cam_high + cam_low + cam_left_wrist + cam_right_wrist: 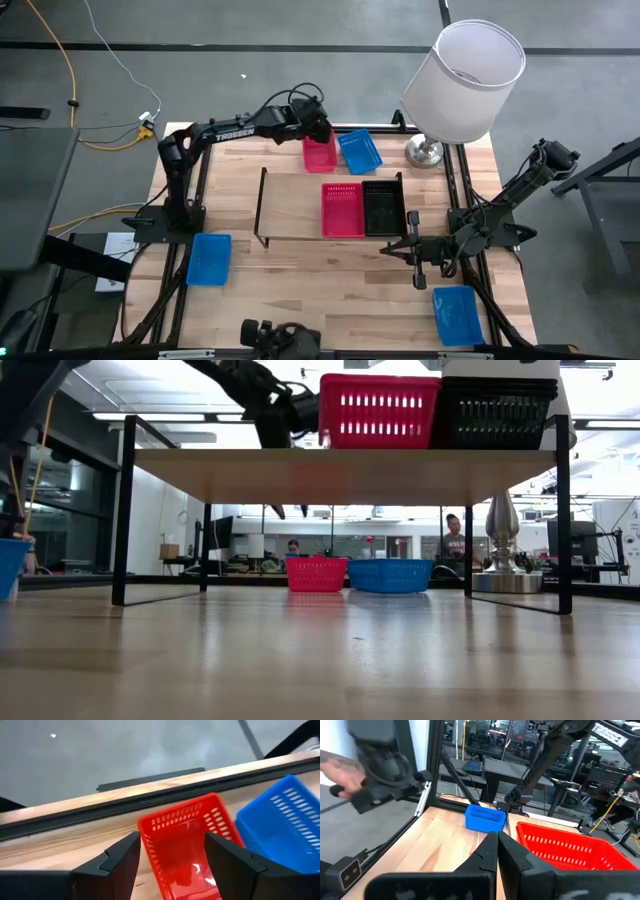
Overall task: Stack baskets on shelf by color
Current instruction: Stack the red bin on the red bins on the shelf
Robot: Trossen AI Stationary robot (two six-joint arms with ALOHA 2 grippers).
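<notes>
Left claw (172, 857) released, straddling red perforated basket (187, 847); right claw (418, 262) clenched, idle.

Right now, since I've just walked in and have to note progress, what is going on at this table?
The left gripper, jaws open, hovers over a red perforated plastic basket lying on the table behind the low wood-topped wire-legged shelf, beside a blue perforated plastic basket. On the shelf sit a red basket and a black basket, side by side. Two more blue baskets wait at the near-left and near-right corners. The right gripper rests shut near the front of the table.
</notes>
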